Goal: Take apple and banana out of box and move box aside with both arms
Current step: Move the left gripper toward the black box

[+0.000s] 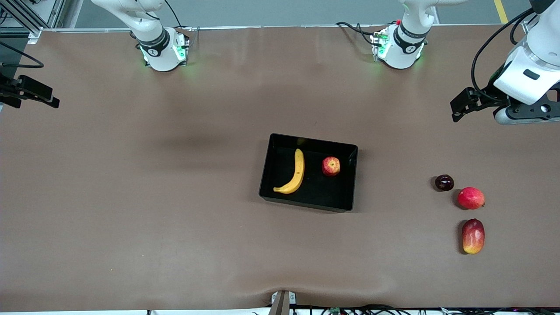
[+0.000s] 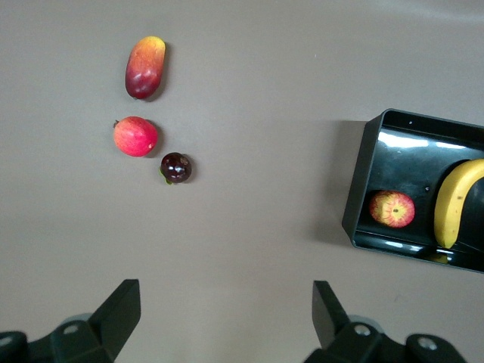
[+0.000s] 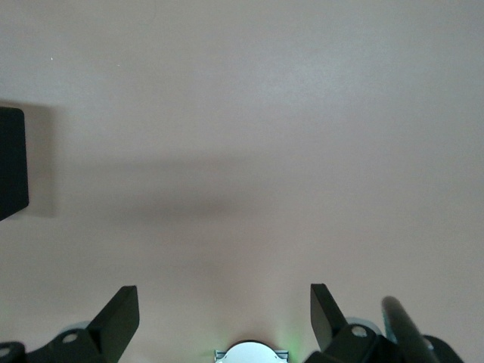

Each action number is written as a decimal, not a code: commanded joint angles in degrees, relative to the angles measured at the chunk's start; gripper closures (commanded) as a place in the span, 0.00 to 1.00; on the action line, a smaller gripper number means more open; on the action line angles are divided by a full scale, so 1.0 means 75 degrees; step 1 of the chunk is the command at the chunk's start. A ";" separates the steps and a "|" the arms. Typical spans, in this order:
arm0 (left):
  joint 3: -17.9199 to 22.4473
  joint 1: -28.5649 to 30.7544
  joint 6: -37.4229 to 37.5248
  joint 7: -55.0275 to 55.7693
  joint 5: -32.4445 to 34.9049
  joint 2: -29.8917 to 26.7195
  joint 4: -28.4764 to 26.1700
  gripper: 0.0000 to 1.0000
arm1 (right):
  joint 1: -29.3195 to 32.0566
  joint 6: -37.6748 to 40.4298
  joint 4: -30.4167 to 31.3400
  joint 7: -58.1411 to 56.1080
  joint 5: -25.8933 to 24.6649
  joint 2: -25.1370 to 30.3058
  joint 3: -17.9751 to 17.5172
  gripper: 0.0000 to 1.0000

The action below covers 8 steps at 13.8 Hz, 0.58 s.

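The black tray (image 1: 267,168) stands in the middle of the table. The yellow banana (image 1: 299,171) and the small red apple (image 1: 331,166) lie inside it, apart, the apple toward the left arm's end. The left wrist view shows the tray (image 2: 361,189) with the apple (image 2: 392,209) and the banana (image 2: 454,200). My left gripper (image 2: 224,306) is open and empty, up over bare table at the left arm's end (image 1: 470,103). My right gripper (image 3: 224,306) is open and empty over the right arm's end (image 1: 30,92). A tray corner (image 3: 11,162) shows in the right wrist view.
Three loose fruits lie toward the left arm's end: a dark purple round fruit (image 1: 444,182), a plain red fruit (image 1: 470,197) and a red-yellow mango (image 1: 473,236), the mango nearest the front camera. They also show in the left wrist view: purple fruit (image 2: 175,167), red fruit (image 2: 135,136), mango (image 2: 145,66).
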<state>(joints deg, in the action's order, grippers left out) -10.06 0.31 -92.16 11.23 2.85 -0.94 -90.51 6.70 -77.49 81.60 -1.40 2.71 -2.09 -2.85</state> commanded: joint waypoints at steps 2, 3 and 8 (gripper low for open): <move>0.0017 0.0029 0.0264 -0.0080 -0.0052 -0.0157 0.0033 0.00 | 0.0139 0.0054 0.0042 0.0046 0.0095 0.0068 -0.0100 0.00; 0.0005 0.0017 0.0264 -0.0033 -0.0052 -0.0133 0.0033 0.00 | 0.0139 0.0054 0.0042 0.0034 0.0095 0.0068 -0.0089 0.00; -0.0041 -0.0041 0.0299 0.0026 -0.0040 0.0113 0.0244 0.00 | 0.0139 0.0078 0.0042 0.0046 0.0095 0.0068 -0.0089 0.00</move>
<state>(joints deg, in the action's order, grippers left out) -10.16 0.24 -91.29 11.23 2.85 -1.08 -90.25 6.70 -77.28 81.60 -1.40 2.72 -2.09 -2.85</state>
